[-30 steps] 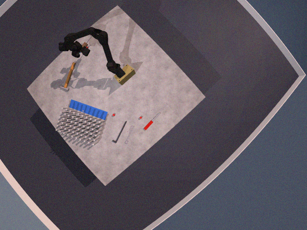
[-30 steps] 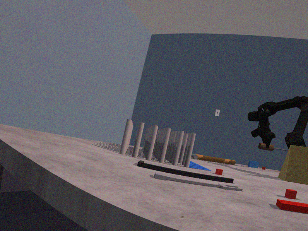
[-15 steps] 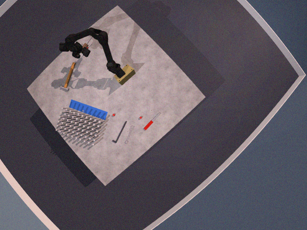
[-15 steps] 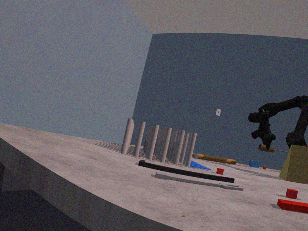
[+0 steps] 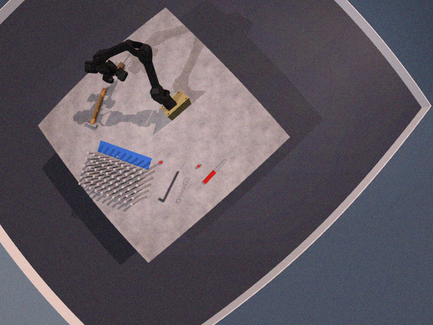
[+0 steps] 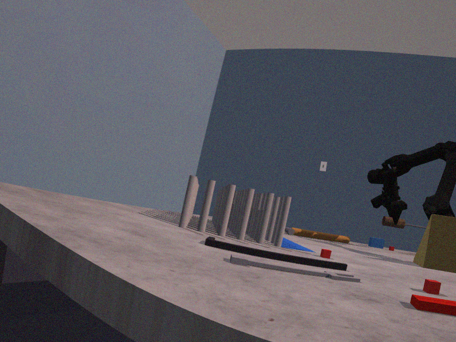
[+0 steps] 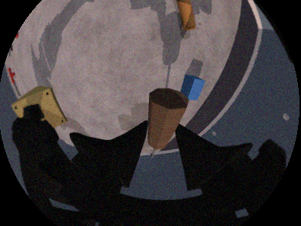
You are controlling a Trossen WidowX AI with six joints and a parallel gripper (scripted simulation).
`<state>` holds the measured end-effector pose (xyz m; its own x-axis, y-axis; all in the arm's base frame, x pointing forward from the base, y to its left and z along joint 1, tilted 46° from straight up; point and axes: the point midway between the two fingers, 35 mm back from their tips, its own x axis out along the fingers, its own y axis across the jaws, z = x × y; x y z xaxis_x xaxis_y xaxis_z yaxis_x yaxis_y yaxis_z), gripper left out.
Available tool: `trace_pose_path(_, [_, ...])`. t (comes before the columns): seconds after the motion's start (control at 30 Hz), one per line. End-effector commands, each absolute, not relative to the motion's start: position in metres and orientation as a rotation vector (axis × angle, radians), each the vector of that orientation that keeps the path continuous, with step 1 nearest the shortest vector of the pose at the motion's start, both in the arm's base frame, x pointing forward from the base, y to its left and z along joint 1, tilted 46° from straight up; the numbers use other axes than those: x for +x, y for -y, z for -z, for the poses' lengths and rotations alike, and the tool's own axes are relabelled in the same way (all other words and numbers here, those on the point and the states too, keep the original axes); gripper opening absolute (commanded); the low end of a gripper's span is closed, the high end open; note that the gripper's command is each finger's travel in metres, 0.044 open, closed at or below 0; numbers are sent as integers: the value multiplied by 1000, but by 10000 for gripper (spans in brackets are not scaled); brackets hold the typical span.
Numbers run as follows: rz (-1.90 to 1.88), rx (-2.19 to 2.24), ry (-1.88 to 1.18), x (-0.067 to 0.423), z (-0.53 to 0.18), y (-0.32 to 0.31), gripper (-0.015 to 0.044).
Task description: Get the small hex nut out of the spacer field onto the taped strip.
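jaws clamped on a brown-handled pick, held above the counter, well apart from the spacers; next, i'd say, lay it down on the table.

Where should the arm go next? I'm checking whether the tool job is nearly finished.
Probably straight down, to lay the brown-handled tool on the table. The gripper is shut on it in the air, well away from the spacers. A pale speck lies on the blue strip; it may be the nut, though it is too small to tell.
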<state>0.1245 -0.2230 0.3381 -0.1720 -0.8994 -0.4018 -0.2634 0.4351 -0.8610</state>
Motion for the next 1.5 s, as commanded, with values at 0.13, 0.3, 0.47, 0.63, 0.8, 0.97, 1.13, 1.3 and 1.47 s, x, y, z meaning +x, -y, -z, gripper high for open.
trace_pose_path(0.13, [787,-1023,-1685,126,-334,227,0])
trace_pose_path(0.3, [787,-1022,-1685,126,-332,229,0])
trace_pose_path(0.47, [786,-1021,-1684,127,-330,232,0])
trace_pose_path(0.63, [786,-1021,-1684,128,-327,234,0])
trace_pose_path(0.8, [786,-1021,-1684,128,-325,237,0])
trace_pose_path(0.97, [786,-1021,-1683,129,-322,239,0])
trace_pose_path(1.13, [786,-1021,-1683,129,-320,242,0])
trace_pose_path(1.3, [787,-1021,-1683,129,-318,245,0])
trace_pose_path(1.47, [787,-1021,-1682,130,-315,247,0])
